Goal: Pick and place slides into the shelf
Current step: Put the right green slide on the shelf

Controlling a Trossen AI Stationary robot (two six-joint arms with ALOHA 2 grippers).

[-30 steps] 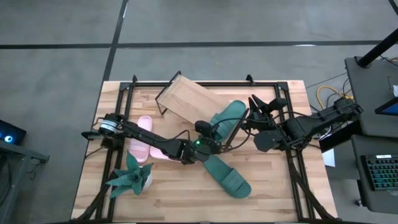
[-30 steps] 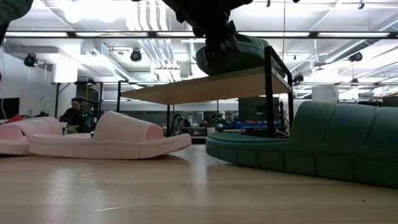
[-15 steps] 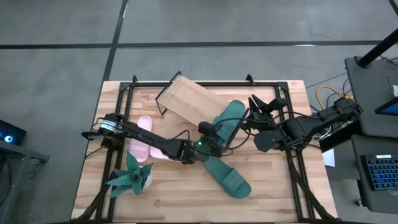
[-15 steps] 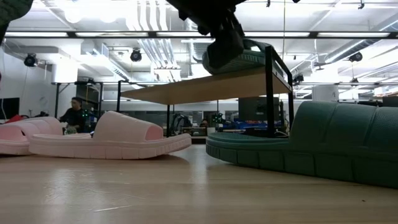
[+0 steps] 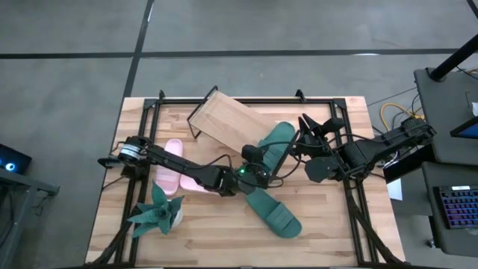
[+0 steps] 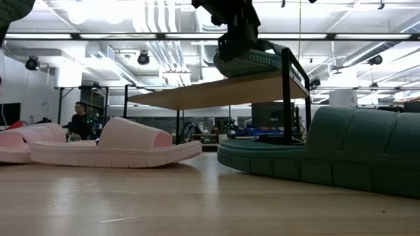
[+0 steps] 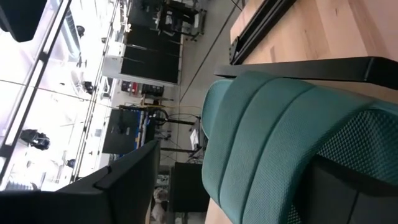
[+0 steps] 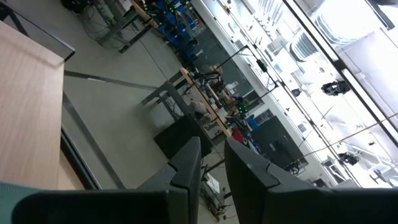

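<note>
One dark green slide [image 5: 275,143] lies on the right end of the shelf [image 5: 224,118], its sole on the light board [image 6: 197,92]. My left gripper [image 5: 252,155] is open at that slide's near end, a finger on either side [image 7: 233,162]. The second green slide [image 5: 272,212] lies flat on the table nearer the front. Two pale pink slides [image 5: 173,163] lie on the table at the left. My right gripper [image 5: 305,138] hovers by the shelved slide's far end, its fingers [image 8: 186,165] nearly shut. My left gripper stands open around the near end of the green slide [image 7: 273,124], coming at it nearly level from the table's left side. I cannot tell whether a finger touches the foam. The slide lies on the shelf board.
A green leafy toy plant [image 5: 157,213] stands at the front left. Black frame rails [image 5: 142,134] run along the table's left, far and right edges. Bare wood lies between the pink slides and the front green slide [image 6: 328,157].
My left gripper has opened by the green slide, rising a little. The slide, already on the board before, still lies flat on the shelf's right end. My right arm has kept still.
</note>
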